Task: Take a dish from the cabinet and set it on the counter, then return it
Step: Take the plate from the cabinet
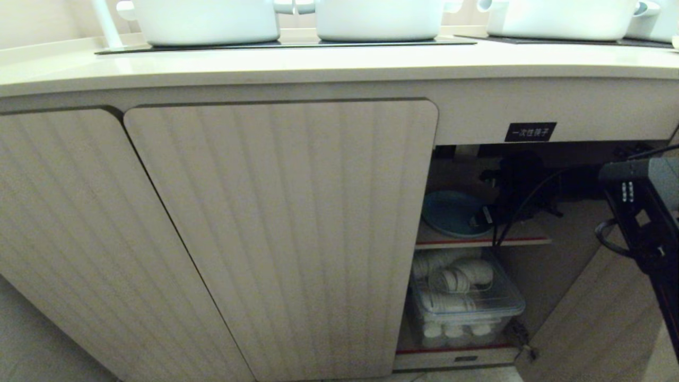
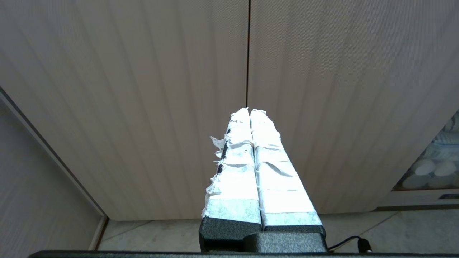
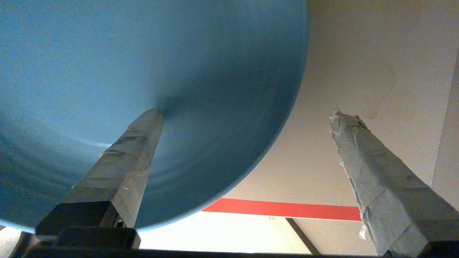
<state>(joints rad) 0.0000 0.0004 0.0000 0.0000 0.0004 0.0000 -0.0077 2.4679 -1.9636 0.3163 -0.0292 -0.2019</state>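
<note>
Inside the cabinet (image 1: 281, 233), on the upper shelf (image 1: 482, 241) behind the open right-hand door, lies the dish (image 1: 453, 213). It is round, shallow, matte light blue, lying flat with its near rim reaching the shelf's red front edge. From the head view it sits at about four o'clock from the picture's centre, and the right gripper (image 3: 244, 114) is right at its three-o'clock side, reaching in from the right.

The jaws stand fully apart and hold nothing. In the right wrist view one taped finger (image 3: 136, 143) lies over the blue face, its tip seeming to touch it, while the other finger (image 3: 362, 150) hangs off the rim over bare shelf. So the rim runs between the two fingers (though I cannot tell whether either one is under the plate). Being round, the dish has no long axis; what matters is that its edge, not its middle, is what the jaws straddle.

The left gripper (image 2: 250, 111) is parked low before the closed doors, pressed shut and empty, so the right arm is far nearer. The counter (image 1: 318, 63) above, at twelve o'clock, bears white pots (image 1: 376, 18).
</note>
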